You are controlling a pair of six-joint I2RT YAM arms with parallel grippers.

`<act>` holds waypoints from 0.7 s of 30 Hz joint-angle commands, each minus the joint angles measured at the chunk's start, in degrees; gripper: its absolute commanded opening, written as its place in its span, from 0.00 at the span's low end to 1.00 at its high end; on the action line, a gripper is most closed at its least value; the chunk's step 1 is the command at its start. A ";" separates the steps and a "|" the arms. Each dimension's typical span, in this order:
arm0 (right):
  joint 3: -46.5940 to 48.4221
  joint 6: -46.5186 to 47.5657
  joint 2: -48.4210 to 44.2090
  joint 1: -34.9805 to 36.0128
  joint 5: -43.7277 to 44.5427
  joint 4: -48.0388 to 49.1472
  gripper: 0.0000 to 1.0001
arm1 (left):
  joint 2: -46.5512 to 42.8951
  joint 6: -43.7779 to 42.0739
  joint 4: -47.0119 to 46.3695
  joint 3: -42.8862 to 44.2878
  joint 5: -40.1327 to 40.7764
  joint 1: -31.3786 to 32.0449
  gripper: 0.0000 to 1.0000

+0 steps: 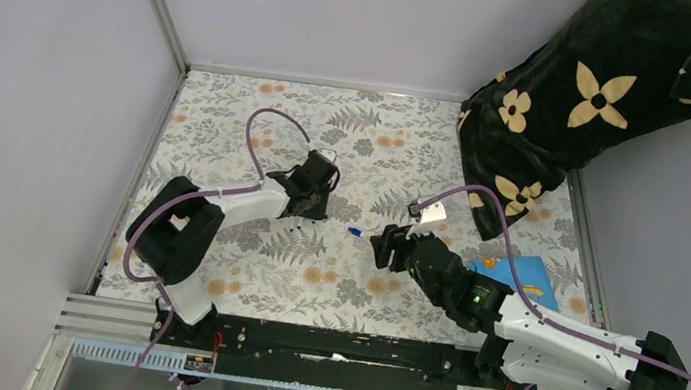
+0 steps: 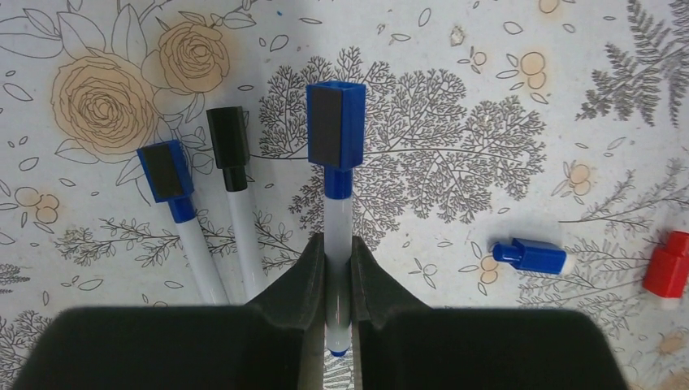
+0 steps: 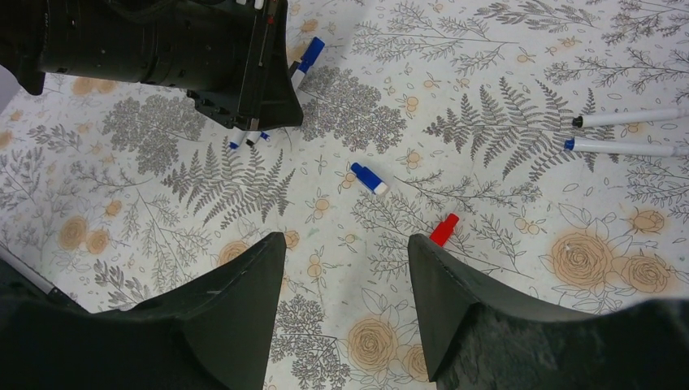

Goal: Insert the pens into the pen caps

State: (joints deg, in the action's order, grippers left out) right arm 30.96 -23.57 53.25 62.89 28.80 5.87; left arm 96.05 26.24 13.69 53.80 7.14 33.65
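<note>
My left gripper (image 2: 338,240) is shut on the white barrel of a pen (image 2: 338,213) whose far end sits in a blue cap (image 2: 335,122). A blue-capped pen (image 2: 166,175) and a black-capped pen (image 2: 228,146) lie on the mat just left of it. A loose blue cap (image 2: 530,255) and a red cap (image 2: 668,264) lie to its right. My right gripper (image 3: 345,240) is open and empty above the mat, with the blue cap (image 3: 370,178) and the red cap (image 3: 444,229) just ahead of its fingers. Two uncapped pens, one black-tipped (image 3: 626,119) and one blue-tipped (image 3: 626,148), lie at the right.
The floral mat (image 1: 257,143) covers the table between grey walls. A dark cloth with cream flowers (image 1: 596,97) hangs over the back right corner. A blue patterned cloth (image 1: 523,274) lies by the right arm. The left gripper (image 1: 311,196) and the right gripper (image 1: 385,246) are close together mid-table.
</note>
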 commanded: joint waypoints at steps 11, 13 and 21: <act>1.27 0.89 2.95 0.31 -0.30 1.26 0.65 | 2.48 1.35 3.01 1.43 5.66 1.19 0.21; 1.30 0.93 3.23 0.31 -0.44 1.21 0.65 | 2.49 1.53 3.00 1.18 5.78 1.24 0.26; 2.53 1.03 4.50 0.29 0.02 0.36 0.65 | 1.32 1.79 3.33 1.16 5.94 1.24 0.32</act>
State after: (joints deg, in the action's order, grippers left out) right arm 30.98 -23.14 57.12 62.89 28.75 5.76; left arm 98.35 27.44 15.81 54.43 11.07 34.52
